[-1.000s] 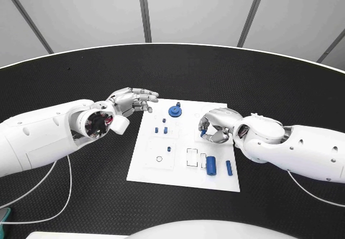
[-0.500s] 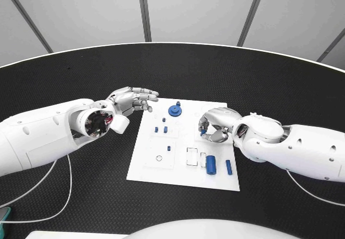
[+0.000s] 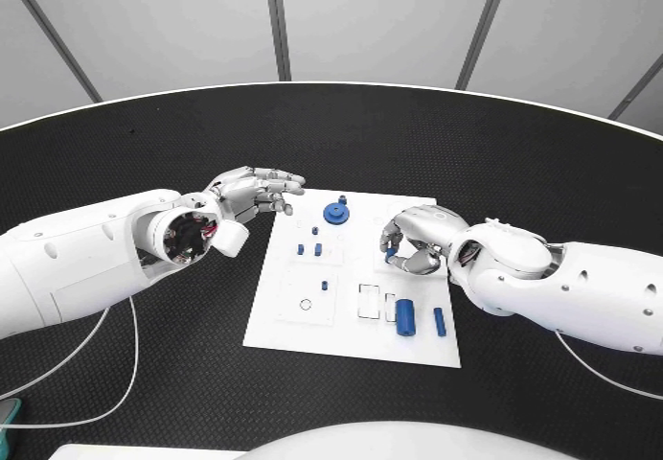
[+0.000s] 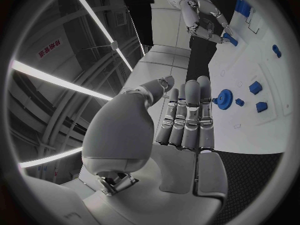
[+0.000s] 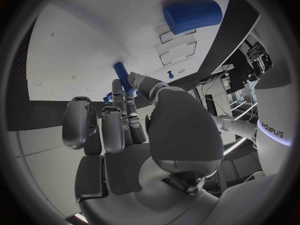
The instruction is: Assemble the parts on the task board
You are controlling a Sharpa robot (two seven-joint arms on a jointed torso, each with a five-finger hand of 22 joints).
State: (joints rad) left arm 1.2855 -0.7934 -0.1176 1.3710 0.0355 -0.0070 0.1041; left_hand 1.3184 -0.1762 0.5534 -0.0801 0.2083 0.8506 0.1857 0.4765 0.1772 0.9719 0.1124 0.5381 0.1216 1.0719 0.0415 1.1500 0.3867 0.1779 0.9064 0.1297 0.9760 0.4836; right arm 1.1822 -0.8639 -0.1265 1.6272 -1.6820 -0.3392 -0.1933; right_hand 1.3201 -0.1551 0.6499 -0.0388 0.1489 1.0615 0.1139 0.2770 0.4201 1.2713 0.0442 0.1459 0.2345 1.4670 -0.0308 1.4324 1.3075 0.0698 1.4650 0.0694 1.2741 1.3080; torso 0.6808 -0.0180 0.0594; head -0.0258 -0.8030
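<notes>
The white task board point(image 3: 353, 331) lies mid-table. My right hand point(image 3: 419, 238) hovers over its right edge and pinches a slim blue peg point(image 3: 388, 252) between thumb and finger; the peg point(image 5: 122, 76) points down at the board point(image 5: 81, 40). My left hand point(image 3: 257, 194) hangs by the board's far left corner, fingers stretched out and holding nothing. A blue gear point(image 3: 336, 212) stands on the board just beyond those fingers, and the gear point(image 4: 225, 97) also appears past the fingertips point(image 4: 194, 85) in the left wrist view.
Small blue pieces point(image 3: 318, 250) stand in the board's middle rows. A thick blue cylinder point(image 3: 405, 316) and a thin blue peg point(image 3: 440, 322) lie near the board's front right. A white cable point(image 3: 125, 374) trails over the black table at front left.
</notes>
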